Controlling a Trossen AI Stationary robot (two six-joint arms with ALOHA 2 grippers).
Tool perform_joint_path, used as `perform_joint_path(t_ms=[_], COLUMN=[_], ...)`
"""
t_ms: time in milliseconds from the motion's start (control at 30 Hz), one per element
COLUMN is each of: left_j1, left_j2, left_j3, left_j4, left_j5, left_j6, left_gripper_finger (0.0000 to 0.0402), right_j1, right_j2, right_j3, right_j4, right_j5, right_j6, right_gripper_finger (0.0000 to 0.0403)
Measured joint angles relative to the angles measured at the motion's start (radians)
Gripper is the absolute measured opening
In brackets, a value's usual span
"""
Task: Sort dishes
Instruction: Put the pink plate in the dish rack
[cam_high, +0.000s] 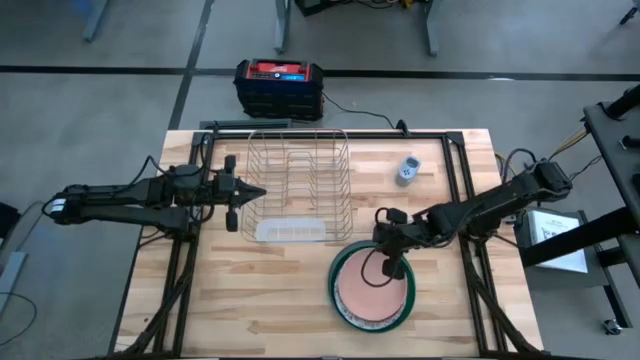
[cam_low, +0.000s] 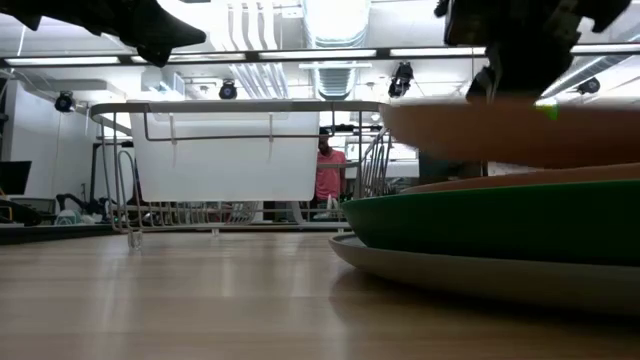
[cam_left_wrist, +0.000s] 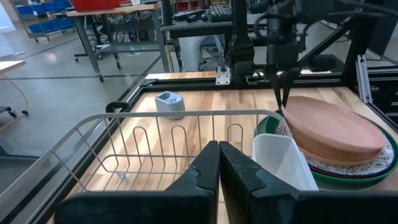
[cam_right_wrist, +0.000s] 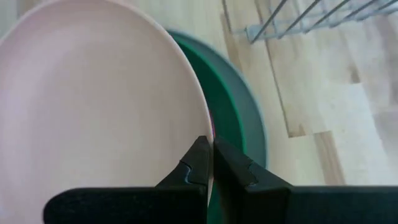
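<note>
Right end effector clamped on rim of salmon-pink plate, tilted up off the stack at front-right of counter; low view shows gap above green plate. Left end effector together, over wire rack, bare counter in front

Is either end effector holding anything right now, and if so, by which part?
The right end effector is shut on the rim of the salmon-pink plate, tilting it up off the stack. The left end effector is shut on nothing, over the wire rack.
</note>
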Motion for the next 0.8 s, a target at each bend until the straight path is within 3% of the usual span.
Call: perform_joint_path(t_ms=[200,333,433,567,600,667,800], left_j1=[0.0,0.0,0.0,0.0,0.0,0.0,0.0], left_j2=[-0.004,-0.014,-0.022,-0.024,-0.023,-0.023,-0.025], left_j3=[0.0,0.0,0.0,0.0,0.0,0.0,0.0], left_j4=[0.028,0.037,0.037,0.044,0.043,0.043,0.033], left_j5=[0.0,0.0,0.0,0.0,0.0,-0.023,-0.164], left_j6=[0.0,-0.005,-0.015,-0.054,-0.054,-0.052,-0.046], left_gripper_finger=[0.0,0.0,0.0,0.0,0.0,0.0,0.0], right_j1=[0.003,0.005,0.003,-0.024,-0.048,-0.114,-0.267], right_j2=[-0.107,-0.2,-0.251,-0.268,-0.264,-0.252,-0.177], right_j3=[0.024,0.125,0.197,0.251,0.258,0.26,0.254], right_j4=[-0.026,-0.102,-0.08,0.152,0.24,0.434,0.724], right_j5=[0.04,0.169,0.381,0.916,0.984,0.994,0.877], right_j6=[-0.05,-0.152,-0.329,-0.612,-0.71,-0.895,-1.063], right_gripper_finger=[0.0002,0.0002,0.0002,0.0002,0.0002,0.0002,0.0002])
